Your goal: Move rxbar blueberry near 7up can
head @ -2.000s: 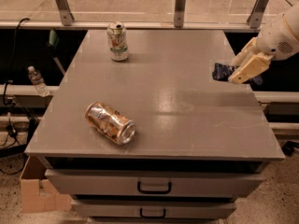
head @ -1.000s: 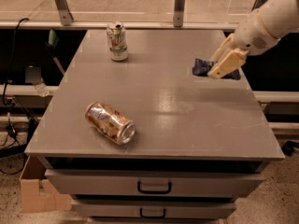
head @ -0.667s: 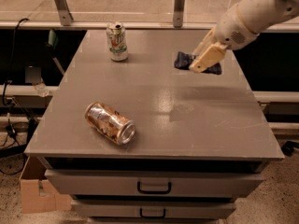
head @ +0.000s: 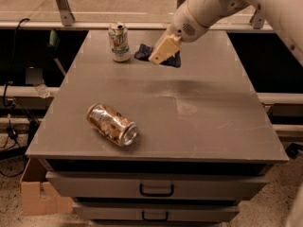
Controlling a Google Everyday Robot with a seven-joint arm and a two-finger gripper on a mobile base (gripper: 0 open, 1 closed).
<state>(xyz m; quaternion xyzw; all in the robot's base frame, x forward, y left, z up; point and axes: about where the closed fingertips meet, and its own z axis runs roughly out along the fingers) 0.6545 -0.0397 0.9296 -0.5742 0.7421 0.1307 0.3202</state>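
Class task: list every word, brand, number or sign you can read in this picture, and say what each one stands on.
No text can be quoted; all of it is too blurred to read.
7up can: red-green logo, unreadable.
rxbar blueberry, held in the gripper beside that can: lettering unreadable.
orange-gold can, lying on its side: markings unreadable.

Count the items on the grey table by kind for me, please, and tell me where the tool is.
Cans: 2 (7up can upright; orange-gold can on its side)
Snack bars: 1 (rxbar blueberry, gripped by the tool just right of the 7up can)
Total: 3
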